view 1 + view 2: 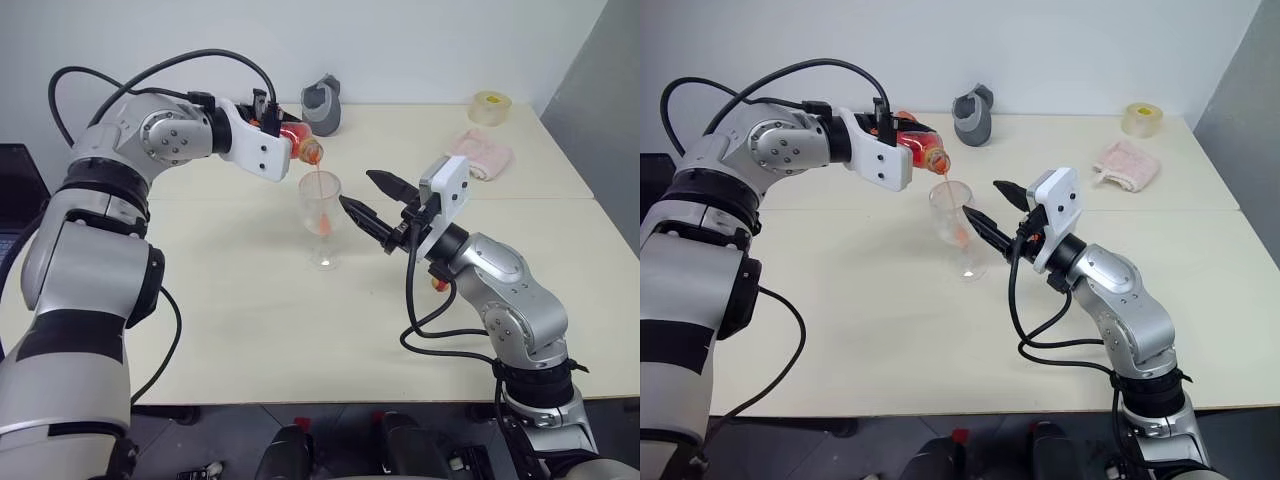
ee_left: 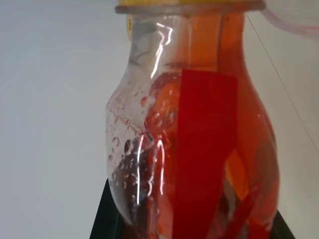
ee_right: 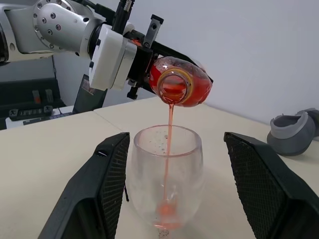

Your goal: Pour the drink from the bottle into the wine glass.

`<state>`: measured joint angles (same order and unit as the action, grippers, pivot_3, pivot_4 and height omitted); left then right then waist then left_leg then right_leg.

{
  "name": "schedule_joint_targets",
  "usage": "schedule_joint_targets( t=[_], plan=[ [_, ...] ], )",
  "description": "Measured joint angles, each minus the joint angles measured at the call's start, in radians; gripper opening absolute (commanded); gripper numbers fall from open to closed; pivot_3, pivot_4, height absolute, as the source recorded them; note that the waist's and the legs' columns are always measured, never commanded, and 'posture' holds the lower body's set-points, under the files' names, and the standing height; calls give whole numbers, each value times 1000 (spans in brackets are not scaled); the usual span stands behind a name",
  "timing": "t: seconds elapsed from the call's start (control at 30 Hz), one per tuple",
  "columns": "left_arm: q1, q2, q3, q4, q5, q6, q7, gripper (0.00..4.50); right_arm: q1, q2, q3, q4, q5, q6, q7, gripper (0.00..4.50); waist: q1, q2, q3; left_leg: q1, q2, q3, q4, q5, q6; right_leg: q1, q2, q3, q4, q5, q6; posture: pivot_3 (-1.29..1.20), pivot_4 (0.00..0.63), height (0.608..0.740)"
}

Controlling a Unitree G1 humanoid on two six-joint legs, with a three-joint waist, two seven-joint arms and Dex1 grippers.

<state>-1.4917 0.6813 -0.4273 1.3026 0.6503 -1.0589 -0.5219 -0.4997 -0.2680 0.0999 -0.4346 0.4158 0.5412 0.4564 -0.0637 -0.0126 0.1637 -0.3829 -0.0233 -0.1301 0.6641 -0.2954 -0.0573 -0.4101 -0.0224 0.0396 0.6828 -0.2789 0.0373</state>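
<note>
The pale table [image 1: 250,340] is carrying everything, and the stemmed wine glass [image 1: 322,215] is standing upright near its middle, on its own foot, placed where both arms can reach it. The left gripper [image 1: 283,130] is reaching in from the robot's left, its fingers clamped tight on the bottle [image 1: 303,143], which is hanging above the glass and tipped steeply so that its open mouth is pointing down over the rim; that tilt is what is letting the liquid run out by its own weight. The right gripper [image 1: 372,200] is waiting just beside the glass on the robot's right, its two black fingers spread wide with the bowl between them in the right wrist view, not touching it; it looks positioned to steady the glass should it wobble, though that is a judgement. The drink [image 3: 170,129] is falling as a thin red-orange thread from the bottle mouth into the bowl, and only a small pool is gathering at the bottom, so the pour seems to be at an early stage with much liquid left in the bottle. Further back, a grey cup-like object [image 1: 323,103], a pink cloth [image 1: 481,154] and a roll of tape [image 1: 490,106] are lying well apart from the work.
</note>
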Motion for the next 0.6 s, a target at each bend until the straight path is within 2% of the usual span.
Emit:
schedule_joint_targets(
  t=[0.6],
  plan=[
    [-14,19,-23,4,23,-19,10,1026,0,12,0,4,0,-7,0,3233,-1,0,0,0,0,0,0,0,0,0,0,0,0,0,0,0,150,740]
  ],
)
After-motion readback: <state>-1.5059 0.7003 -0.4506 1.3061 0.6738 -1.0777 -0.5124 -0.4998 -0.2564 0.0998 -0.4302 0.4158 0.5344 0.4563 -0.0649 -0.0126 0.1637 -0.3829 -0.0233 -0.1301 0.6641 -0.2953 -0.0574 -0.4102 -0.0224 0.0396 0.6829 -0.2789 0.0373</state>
